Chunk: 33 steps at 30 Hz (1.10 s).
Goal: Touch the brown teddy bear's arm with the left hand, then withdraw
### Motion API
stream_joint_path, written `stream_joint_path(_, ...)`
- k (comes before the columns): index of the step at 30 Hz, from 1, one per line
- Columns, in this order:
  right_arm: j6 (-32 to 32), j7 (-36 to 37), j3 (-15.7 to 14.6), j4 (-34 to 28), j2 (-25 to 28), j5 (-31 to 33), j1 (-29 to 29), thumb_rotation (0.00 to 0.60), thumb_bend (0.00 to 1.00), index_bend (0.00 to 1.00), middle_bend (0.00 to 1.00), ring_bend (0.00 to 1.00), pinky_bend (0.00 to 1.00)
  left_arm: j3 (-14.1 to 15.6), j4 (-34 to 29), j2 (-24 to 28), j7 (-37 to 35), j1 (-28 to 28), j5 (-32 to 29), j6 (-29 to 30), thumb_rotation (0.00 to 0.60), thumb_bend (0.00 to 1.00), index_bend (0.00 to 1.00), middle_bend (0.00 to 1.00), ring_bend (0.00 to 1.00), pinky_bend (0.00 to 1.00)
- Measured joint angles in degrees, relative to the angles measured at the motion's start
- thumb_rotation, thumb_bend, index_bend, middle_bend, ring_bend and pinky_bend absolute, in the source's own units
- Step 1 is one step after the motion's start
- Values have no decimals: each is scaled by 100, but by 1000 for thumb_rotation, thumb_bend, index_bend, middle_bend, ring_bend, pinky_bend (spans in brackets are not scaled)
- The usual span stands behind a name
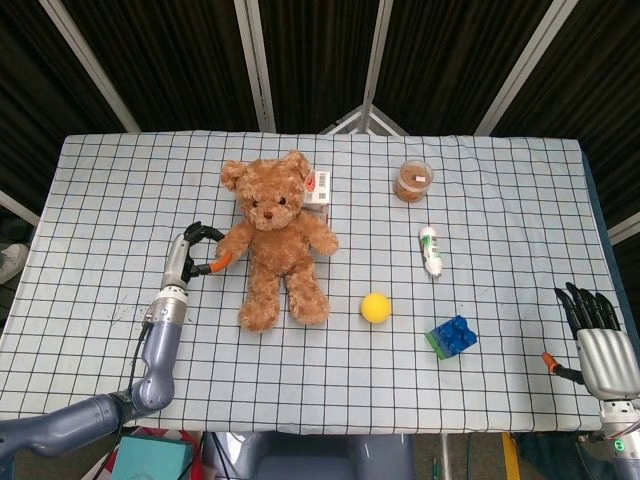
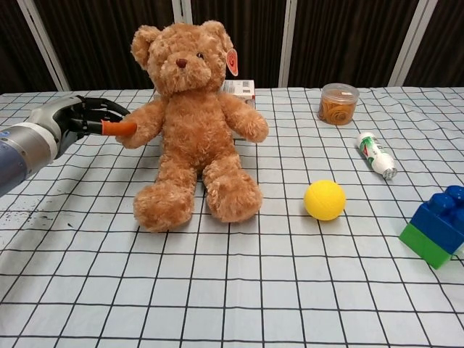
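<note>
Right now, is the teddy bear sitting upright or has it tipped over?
Upright. In the chest view the brown teddy bear sits with head above torso and legs stretched forward on the table, while the left hand touches its arm.

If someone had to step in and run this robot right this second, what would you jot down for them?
Left hand: at the teddy bear's outstretched arm, orange fingertip touching the paw; it holds nothing.
Right hand: resting at the table's near right edge, fingers apart, holding nothing.
Bear sits upright left of centre, a small box behind it.
Done: the touch appears made.
Left: draw the left hand back from the bear.
</note>
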Motion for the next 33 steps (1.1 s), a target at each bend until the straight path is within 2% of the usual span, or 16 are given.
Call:
stream_joint_path(6, 26, -18, -8, -5, -11, -15, -13, 600, 208, 0, 17, 29, 0, -34, 296, -110, -46, -15, -112, -153, 600, 354, 434, 427, 66, 76)
stream_joint_path(13, -14, -12, 0, 7, -13, 9, 2, 600, 209, 0, 17, 29, 0, -29, 197, -132, -19, -30, 92, -55, 600, 349, 433, 423, 66, 76)
stream_joint_path(21, 18, -15, -10, -13, -9, -19, -9, 600, 208, 0, 17, 29, 0, -34, 394, -248, 53, -56, -22, -132, 600, 349, 429, 422, 66, 76)
stream_joint_path(28, 6, -5, -6, -5, -10, -15, -2, 600, 209, 0, 17, 29, 0, 4, 162, -211, 121, -12, 245, 89, 600, 349, 429, 424, 66, 76)
stream_joint_path(33, 33, -19, -13, -23, -6, -37, -11, 600, 209, 0, 17, 29, 0, 43, 269, -216, 111, 29, 144, -64, 600, 349, 429, 424, 66, 76)
